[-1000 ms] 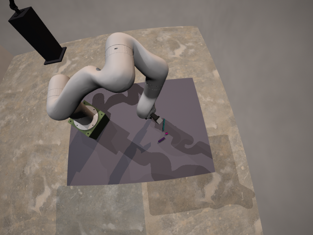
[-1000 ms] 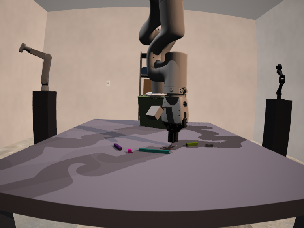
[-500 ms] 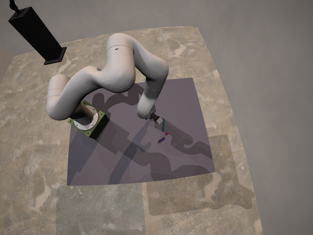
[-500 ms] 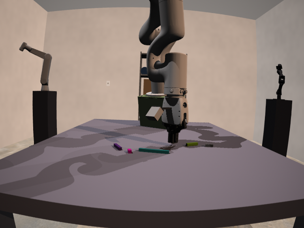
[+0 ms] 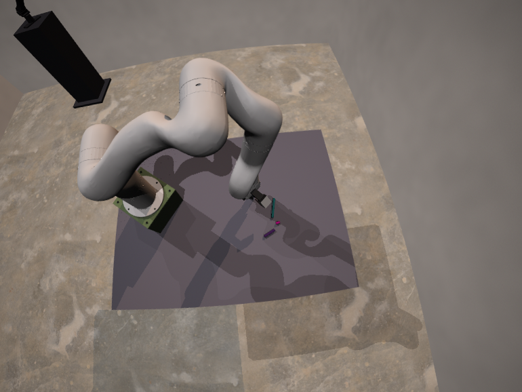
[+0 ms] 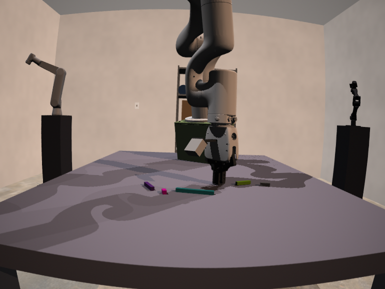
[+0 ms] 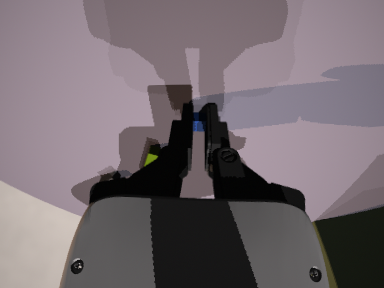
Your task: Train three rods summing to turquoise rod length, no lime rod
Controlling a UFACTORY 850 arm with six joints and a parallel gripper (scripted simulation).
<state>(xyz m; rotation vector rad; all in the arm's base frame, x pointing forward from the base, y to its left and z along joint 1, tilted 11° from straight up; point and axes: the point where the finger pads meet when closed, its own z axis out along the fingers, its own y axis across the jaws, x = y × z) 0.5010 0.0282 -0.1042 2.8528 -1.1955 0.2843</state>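
Hand (image 6: 219, 183) (image 7: 199, 118): fingers nearly closed, pointing down, tips low over the bench (image 5: 299, 168) (image 6: 202, 230) (image 7: 40, 100), with the blue rod (image 7: 198, 125) gripped between them. We see it in the wrist view as a short, bright blue block, darker along its upper part; whether it touches the bench, we cannot tell.

Exterior view, bench edges as seen there: turquoise rod (image 5: 273, 207) (image 6: 194, 191) lies flat, the longest, a slim square-sided bar roughly parallel to the near edge, on the near-edge side of the hand. Towards the left edge we log the magenta rod (image 5: 277, 222) (image 6: 164, 191), stubby and vivid, then the purple rod (image 5: 270, 233) (image 6: 149, 186), dark on its shaded side and slanting, its farther end nearer the left edge. Towards the right edge are the lime rod (image 6: 243, 182) (image 7: 151, 159), yellow-green, and beyond it the grey rod (image 6: 264, 184), small and dull in the arm's shadow. These five lie apart; we record no train.
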